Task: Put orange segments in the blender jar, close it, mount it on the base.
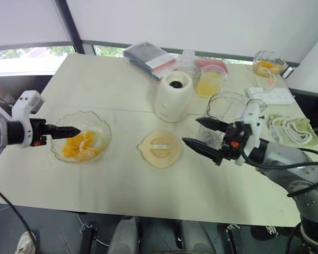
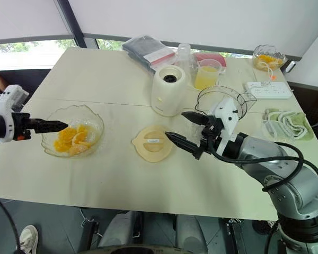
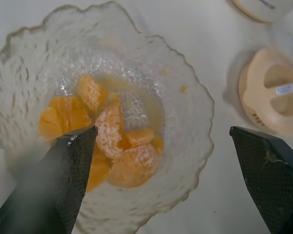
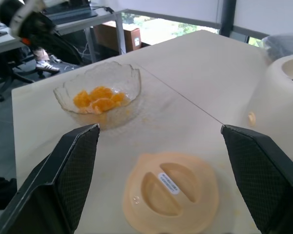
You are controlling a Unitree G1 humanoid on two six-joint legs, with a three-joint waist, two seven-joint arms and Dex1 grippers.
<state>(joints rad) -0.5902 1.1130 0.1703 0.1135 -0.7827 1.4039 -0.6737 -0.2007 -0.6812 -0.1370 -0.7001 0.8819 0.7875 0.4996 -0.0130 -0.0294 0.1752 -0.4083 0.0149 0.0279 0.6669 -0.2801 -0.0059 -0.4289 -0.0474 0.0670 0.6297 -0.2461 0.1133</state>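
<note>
The left end effector is hanging over the near-left rim of a clear glass bowl, and its two black fingers are standing wide apart with nothing between them. The orange segments are lying in a little pile in that bowl, down at about 8 o'clock on the bench. In the left wrist view the segments are sitting between the two open fingers, but the fingers are not touching them.

The right end effector is floating above the bench at about 4 o'clock. Its fingers are spread wide too, and it is holding nothing. It is pointing toward the left side of the bench.

The blender jar is standing upright just behind the right end effector, at about 3 o'clock. Its top is open. The round cream lid is lying flat on the bench near the middle, between the bowl and the right end effector.

The base is standing at about 12 o'clock from the lid, with its dark round hole facing up. Nothing is sitting on it.

Behind the base, a cup of yellow juice is standing. A second glass bowl with orange pieces is sitting at the far right corner, near a white power strip.
</note>
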